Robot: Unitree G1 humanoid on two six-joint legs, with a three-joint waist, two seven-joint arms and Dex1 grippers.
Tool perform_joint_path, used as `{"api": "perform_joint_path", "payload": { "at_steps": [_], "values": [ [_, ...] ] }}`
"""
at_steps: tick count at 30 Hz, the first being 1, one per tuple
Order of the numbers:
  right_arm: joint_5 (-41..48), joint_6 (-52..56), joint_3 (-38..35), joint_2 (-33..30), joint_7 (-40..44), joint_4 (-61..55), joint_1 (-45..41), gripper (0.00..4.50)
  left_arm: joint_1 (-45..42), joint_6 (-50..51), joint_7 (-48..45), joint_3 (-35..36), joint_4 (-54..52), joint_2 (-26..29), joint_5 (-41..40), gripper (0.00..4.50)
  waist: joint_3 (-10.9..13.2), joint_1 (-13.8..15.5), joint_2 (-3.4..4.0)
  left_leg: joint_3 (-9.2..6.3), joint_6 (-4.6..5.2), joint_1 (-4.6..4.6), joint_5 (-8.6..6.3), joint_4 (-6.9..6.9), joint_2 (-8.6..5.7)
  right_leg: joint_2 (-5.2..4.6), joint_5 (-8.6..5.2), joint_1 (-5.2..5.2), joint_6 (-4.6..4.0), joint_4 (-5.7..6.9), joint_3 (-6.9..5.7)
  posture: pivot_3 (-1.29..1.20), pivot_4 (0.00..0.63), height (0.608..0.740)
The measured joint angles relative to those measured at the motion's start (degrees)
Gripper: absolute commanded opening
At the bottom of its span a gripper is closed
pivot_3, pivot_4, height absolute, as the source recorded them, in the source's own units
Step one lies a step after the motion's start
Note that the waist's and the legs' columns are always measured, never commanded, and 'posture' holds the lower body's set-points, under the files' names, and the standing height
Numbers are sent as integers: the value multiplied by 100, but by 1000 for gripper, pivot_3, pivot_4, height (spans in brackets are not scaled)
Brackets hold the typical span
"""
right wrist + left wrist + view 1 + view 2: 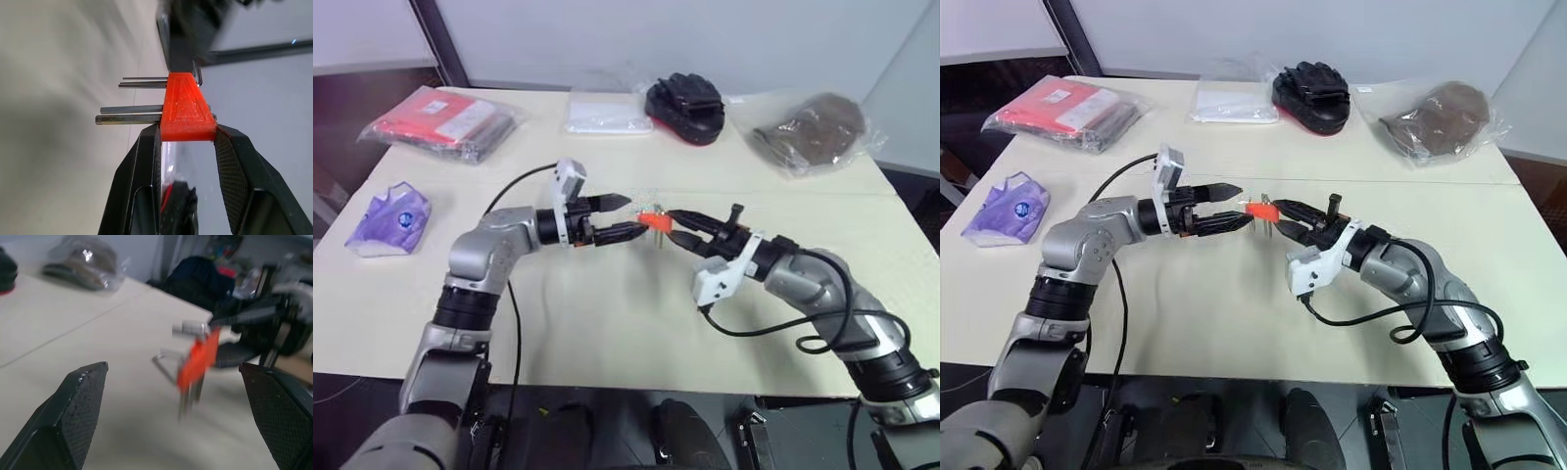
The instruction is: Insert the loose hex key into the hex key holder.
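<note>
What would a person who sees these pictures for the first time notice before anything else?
The eye goes first to the bright orange hex key holder, held above the middle of the pale table between the fingers of the right gripper, with grey keys sticking out of it. The left gripper faces it from the other side with its fingers spread. Bagged things lie along the far edge, among them a red packet.

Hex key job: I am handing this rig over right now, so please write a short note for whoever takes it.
Right gripper: shut on the hex key holder, held up above the table, several keys sticking out of it.
Left gripper: open, holding nothing, level with the holder and close beside it.
Loose hex key: I cannot pick it out apart from the keys in the holder.
Done: holder lifted.
Left: confirm where the loose key is, then seat it.
</note>
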Motion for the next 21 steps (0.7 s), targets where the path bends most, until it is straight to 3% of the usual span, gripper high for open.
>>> {"api": "perform_joint_path", "payload": {
  "at_steps": [21],
  "values": [
    [-100, -635, -204, 8, -415, -68, -456, 974, -69, 330, -149, 96, -41, -121, -294, 4500, 0, -3, 0, -1, -1, 1, 0, 2, 1, 0, 0, 0, 0, 2, 1, 0, 150, 740]
  ]
}}
